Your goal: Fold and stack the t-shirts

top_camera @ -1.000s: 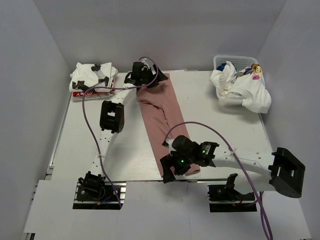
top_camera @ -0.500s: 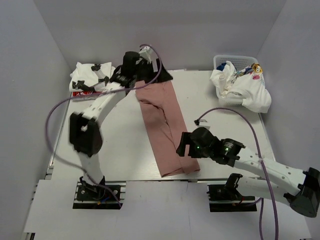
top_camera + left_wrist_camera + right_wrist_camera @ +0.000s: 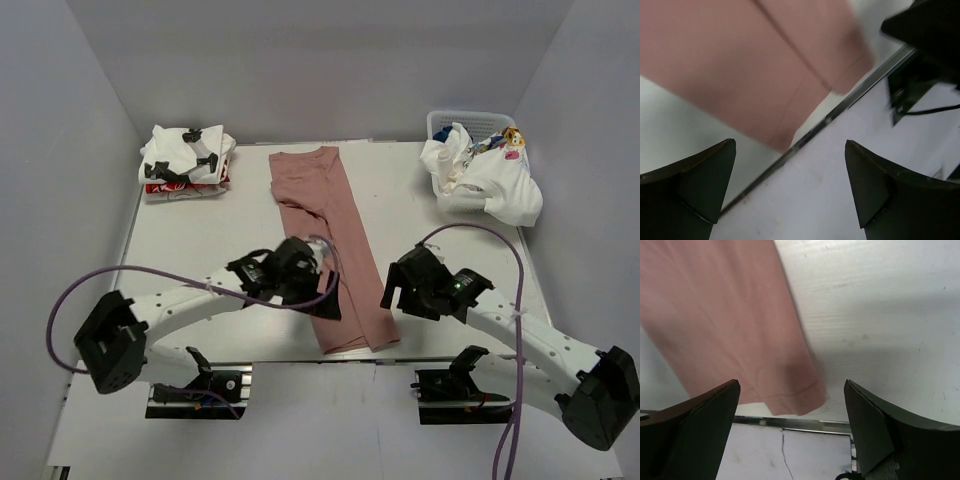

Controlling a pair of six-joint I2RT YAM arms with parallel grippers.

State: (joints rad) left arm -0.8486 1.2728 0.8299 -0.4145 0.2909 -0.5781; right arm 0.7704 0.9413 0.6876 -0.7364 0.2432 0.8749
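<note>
Lying lengthwise on the table (image 3: 200,240), the pink pair of trousers (image 3: 322,215) has the left gripper (image 3: 322,296) over its near edge and the right gripper (image 3: 397,284) beside it. Left wrist: jaws spread wide, empty, hem below. Right wrist: likewise gaping, holding nothing.

A white plastic mesh basket (image 3: 478,116) stands in the far right corner of the white tabletop (image 3: 200,215), close to the right wall. A metal strip (image 3: 805,422) runs along the tabletop's near edge. Plain grey walls (image 3: 300,70) enclose three sides.
</note>
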